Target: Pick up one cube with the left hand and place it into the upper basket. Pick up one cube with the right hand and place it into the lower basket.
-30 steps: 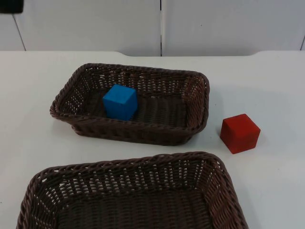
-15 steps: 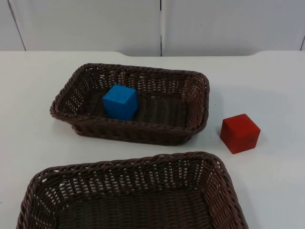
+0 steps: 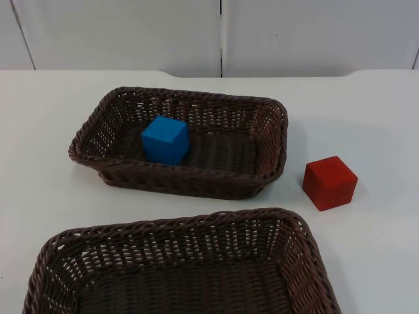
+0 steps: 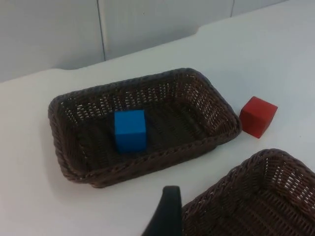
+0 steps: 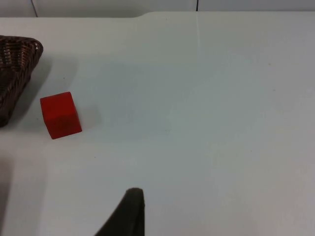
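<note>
1. The blue cube (image 3: 165,139) sits inside the upper basket (image 3: 275,140), toward that basket's left end, so the left arm's share looks done.
2. The red cube (image 3: 330,182) rests on the white table (image 3: 373,118), just beside the upper basket's right end and apart from the lower basket (image 3: 308,248), which has no cube in it.
3. The coming move turns on this: the red cube lies toward the table's right edge, on the right arm's side, so the right arm is the nearer one.
4. The right gripper (image 5: 129,216) hangs above bare table; the red cube (image 5: 60,115) lies off to one side of its line, well apart. I cannot tell how wide its grip is.
5. The left gripper (image 4: 166,214) waits above the gap between the two baskets; its grip cannot be told either.
6. The cube has no long axis and sits slightly turned against the table's edges.
</note>
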Controlling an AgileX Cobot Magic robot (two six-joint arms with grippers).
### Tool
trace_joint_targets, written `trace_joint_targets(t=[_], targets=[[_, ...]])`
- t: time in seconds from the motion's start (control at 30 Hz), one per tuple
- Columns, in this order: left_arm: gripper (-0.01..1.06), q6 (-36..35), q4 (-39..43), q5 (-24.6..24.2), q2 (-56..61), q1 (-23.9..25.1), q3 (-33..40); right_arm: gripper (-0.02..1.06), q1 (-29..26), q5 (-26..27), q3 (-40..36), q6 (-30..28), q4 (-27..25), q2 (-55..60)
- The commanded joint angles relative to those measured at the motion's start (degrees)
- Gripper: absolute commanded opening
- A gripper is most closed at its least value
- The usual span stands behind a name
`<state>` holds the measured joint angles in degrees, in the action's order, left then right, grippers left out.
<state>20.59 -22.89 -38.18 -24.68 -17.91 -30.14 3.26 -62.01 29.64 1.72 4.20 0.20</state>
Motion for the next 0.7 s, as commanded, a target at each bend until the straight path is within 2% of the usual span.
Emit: trace_joint_targets(t=[0.0,0.67], targets=[[0.77,0.1,0.6,0.8,0.7,-0.4,0.3,1.05,-0.1,0.2,-0.1,0.0,-0.1,-0.2],[0.77,-0.4,1.1,0.7,0.7,-0.4,0.3,1.05,-0.1,0.4,-0.1,0.0,-0.9,-0.2]])
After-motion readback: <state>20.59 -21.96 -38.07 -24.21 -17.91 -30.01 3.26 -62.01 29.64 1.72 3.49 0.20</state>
